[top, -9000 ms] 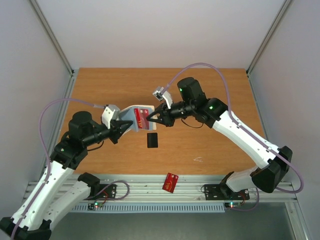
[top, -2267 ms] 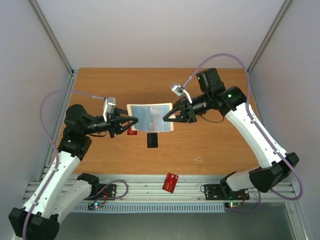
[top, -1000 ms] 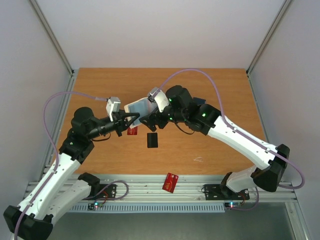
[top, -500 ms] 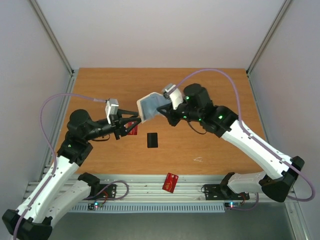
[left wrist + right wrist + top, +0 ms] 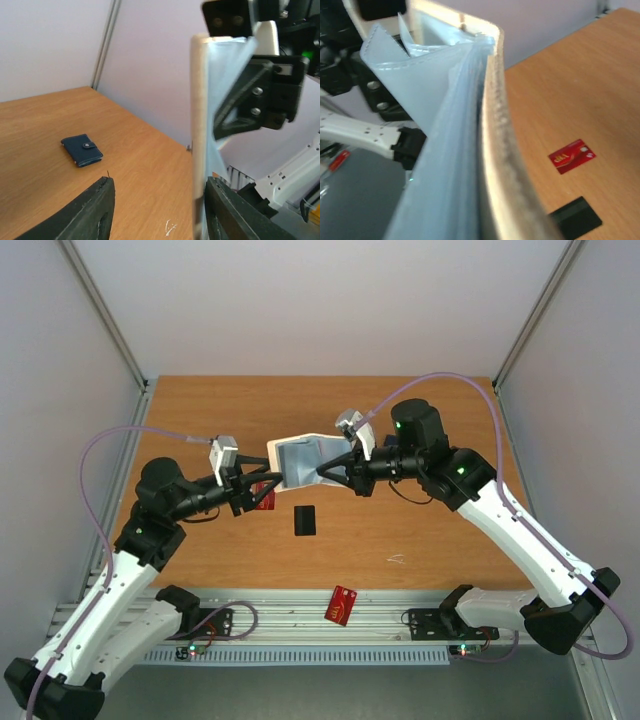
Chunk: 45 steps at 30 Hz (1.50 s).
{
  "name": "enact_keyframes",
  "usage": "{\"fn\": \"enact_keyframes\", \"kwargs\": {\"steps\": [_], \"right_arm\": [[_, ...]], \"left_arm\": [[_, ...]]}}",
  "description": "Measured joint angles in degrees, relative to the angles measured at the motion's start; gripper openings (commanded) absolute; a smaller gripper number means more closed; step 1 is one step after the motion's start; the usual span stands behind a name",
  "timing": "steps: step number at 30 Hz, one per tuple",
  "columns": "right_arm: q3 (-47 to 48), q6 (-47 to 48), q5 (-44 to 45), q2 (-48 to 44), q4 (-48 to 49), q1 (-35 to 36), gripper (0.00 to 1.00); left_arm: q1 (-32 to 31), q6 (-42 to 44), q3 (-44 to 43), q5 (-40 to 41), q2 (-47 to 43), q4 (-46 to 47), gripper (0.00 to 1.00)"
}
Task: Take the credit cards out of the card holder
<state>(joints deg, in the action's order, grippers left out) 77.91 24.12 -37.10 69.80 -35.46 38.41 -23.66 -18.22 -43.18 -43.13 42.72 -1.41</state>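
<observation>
My right gripper (image 5: 332, 469) is shut on the right edge of the card holder (image 5: 303, 457) and holds it open above the table, its grey-blue sleeves facing up. The holder fills the right wrist view (image 5: 490, 150) and hides that gripper's fingers. My left gripper (image 5: 270, 490) is open just left of the holder. In the left wrist view the holder's beige edge (image 5: 199, 125) stands between the fingers, close to the right one. One red card (image 5: 266, 496) lies under the left gripper. The black card (image 5: 305, 520) lies on the table. Another red card (image 5: 343, 605) lies on the front rail.
A small dark blue wallet (image 5: 81, 150) lies on the far part of the table. In the right wrist view a red card (image 5: 572, 156) and the black card (image 5: 576, 217) lie on the wood below the holder. A white scratch (image 5: 397, 560) marks the table.
My right gripper has carried the holder a little to the right and up, and the arm has swung right. The left gripper has risen a little and opened partway. A red card from the holder now lies under the left gripper; the other loose cards lie where they were.
</observation>
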Motion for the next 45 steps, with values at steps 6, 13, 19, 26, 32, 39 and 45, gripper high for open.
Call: {"fn": "enact_keyframes", "kwargs": {"steps": [6,13,19,26,32,39,45], "right_arm": [[1.9,1.5,-9.5,0.9,-1.5,0.0,0.01],[3.3,2.1,-15.5,2.4,-2.5,0.0,0.01],[3.3,1.4,-17.8,3.7,-1.0,0.0,0.01],[3.3,1.0,-21.5,5.7,1.0,0.0,0.27],[2.6,-0.2,-17.1,5.8,2.1,-0.9,0.79],[0.9,-2.1,5.3,2.8,-1.9,-3.7,0.89],[0.7,-4.4,12.4,3.6,-3.2,-2.4,0.95]], "left_arm": [[0.0,-0.6,0.0,2.8,-0.1,-0.8,0.32],[0.0,-1.0,0.0,2.0,-0.2,-0.5,0.49],[0.0,-2.8,0.1,-3.0,-0.1,3.5,0.64],[0.0,-4.4,0.1,-6.7,-0.1,5.2,0.01],[0.0,-2.5,-0.2,-5.9,-0.3,2.8,0.0],[-0.4,26.3,-0.6,31.4,3.0,-13.6,0.0],[-0.2,46.8,2.1,48.0,6.4,-22.6,0.0]]}}
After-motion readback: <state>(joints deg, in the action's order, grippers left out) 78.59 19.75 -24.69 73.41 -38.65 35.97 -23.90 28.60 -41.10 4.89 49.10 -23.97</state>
